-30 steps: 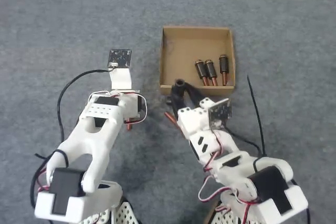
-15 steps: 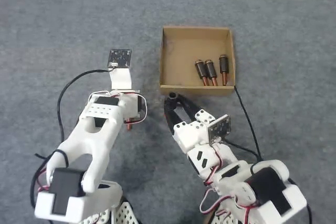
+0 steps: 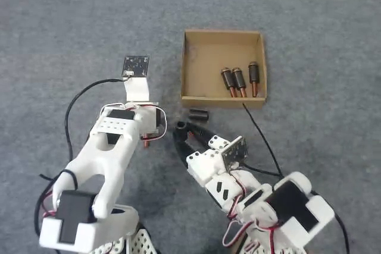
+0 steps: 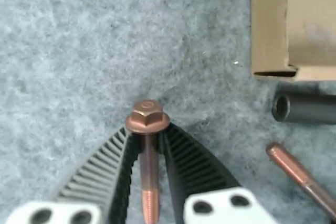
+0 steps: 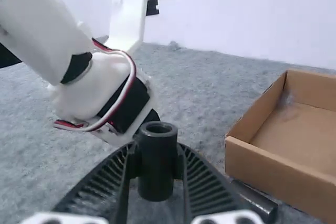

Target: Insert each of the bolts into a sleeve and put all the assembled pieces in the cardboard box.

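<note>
L gripper [image 4: 147, 134] clamped on a copper bolt [image 4: 148, 167], hex head just past the tips, over grey carpet [image 3: 71, 40]. R gripper [image 5: 156, 156] pinches a black sleeve [image 5: 156, 169] upright, bore facing up. Second sleeve [image 3: 198, 113] lies on carpet just beside cardboard box [image 3: 208, 57] front wall, w/ a loose bolt [image 4: 299, 174] near it. 3 assembled pcs [image 3: 239, 80] lie side by side in box.

Loose sleeve [image 3: 199, 113] beside cardboard box [image 3: 205, 66]
</note>
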Controlling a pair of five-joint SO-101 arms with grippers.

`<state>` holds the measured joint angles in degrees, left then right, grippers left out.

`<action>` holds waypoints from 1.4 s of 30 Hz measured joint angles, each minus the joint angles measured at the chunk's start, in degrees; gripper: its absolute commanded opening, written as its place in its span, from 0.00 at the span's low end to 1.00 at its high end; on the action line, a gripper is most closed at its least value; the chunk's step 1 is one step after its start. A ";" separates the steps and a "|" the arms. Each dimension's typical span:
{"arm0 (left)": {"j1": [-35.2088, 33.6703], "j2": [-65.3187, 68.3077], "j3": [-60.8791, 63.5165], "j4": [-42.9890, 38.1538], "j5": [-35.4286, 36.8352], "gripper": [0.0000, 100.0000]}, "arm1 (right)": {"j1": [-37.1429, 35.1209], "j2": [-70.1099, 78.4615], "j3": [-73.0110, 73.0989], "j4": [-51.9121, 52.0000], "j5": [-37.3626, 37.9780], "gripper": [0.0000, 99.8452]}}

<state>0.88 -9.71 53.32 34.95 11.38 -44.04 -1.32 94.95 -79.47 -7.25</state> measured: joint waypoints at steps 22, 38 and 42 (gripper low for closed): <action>-2.37 -7.21 -4.31 0.00 0.00 0.01 | 0.18 0.00 0.00 -0.26 0.00 0.01; -1.93 -45.36 6.59 -3.43 0.00 0.01 | 0.18 0.00 0.00 -0.26 0.00 0.01; 1.49 -52.40 12.92 -13.36 0.00 0.01 | 0.18 0.00 0.00 -0.26 0.00 0.01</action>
<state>2.37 -62.11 66.24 21.58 11.38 -43.87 -1.32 94.95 -79.74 -7.25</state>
